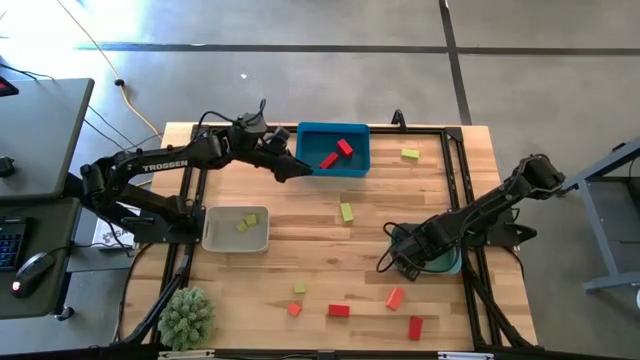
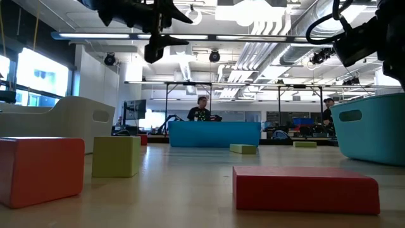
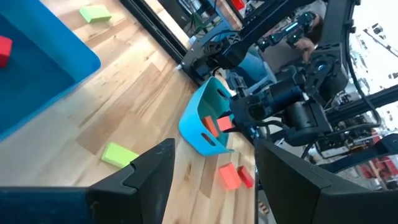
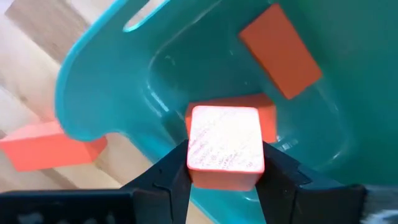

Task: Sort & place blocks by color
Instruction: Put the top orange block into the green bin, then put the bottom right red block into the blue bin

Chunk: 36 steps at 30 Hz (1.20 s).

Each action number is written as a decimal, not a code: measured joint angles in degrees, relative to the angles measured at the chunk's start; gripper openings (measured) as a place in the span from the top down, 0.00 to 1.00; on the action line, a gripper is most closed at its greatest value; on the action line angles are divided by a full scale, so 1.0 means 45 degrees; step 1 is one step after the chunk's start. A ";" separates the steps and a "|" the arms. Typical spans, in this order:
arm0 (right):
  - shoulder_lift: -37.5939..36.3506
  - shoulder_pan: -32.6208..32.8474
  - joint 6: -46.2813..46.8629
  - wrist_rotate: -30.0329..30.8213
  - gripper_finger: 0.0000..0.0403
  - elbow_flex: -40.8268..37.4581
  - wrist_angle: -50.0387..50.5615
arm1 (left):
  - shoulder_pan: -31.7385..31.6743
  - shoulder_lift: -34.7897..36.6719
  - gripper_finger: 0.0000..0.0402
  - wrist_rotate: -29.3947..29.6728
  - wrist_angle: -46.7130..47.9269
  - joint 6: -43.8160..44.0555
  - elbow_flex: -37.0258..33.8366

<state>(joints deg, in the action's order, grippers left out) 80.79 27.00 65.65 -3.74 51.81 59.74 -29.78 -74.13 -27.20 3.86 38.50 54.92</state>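
My right gripper (image 1: 412, 258) points down over the teal tray (image 1: 447, 265) at the table's right and is shut on an orange-red block (image 4: 224, 146). Two other orange-red blocks lie in that tray. My left gripper (image 1: 300, 167) hangs open and empty at the near left corner of the blue tray (image 1: 310, 150), which holds two red blocks (image 1: 336, 153). The beige tray (image 1: 212, 232) holds yellow-green blocks (image 1: 246, 222). Loose yellow-green blocks (image 1: 346, 211) and red and orange-red blocks (image 1: 338, 310) lie flat on the table. My right gripper pinches the orange-red block by two opposite sides (image 4: 191, 163) between its two fingers (image 4: 171, 177). The fingers come from above, pointing down. The block sits level in the hold, inside the teal tray's opening (image 3: 211, 124); whether it touches the floor I cannot tell.
A fuzzy green plant ball (image 1: 187, 317) stands at the near left corner. Several red and orange-red blocks (image 1: 395, 297) lie along the near edge, one (image 4: 50, 146) just outside the teal tray. A yellow-green block (image 1: 410, 153) lies right of the blue tray. A black frame (image 1: 455, 150) borders the table.
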 joint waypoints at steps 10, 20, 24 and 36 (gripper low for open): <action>0.0000 -0.0346 0.0685 -0.0174 0.64 0.0000 -0.0312 | -0.0049 0.0000 0.47 -0.0082 -0.0045 -0.0766 0.0000; 0.0007 -0.0675 0.2515 -0.0098 0.46 0.0056 -0.0576 | -0.0230 0.0000 0.47 -0.0233 -0.0045 -0.2813 0.0000; 0.0010 -0.0675 0.3556 -0.0555 0.45 0.0458 -0.0587 | -0.0516 0.0000 0.47 -0.0233 -0.0040 -0.3319 0.0000; 0.0010 -0.0176 0.7983 -0.0380 0.45 0.1758 -0.1225 | -0.1375 0.0000 0.47 -0.0226 -0.0042 -0.4250 0.0000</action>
<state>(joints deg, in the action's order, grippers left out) 80.84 26.21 101.57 -5.45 59.72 54.23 -35.97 -74.13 -28.22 3.67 19.38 54.92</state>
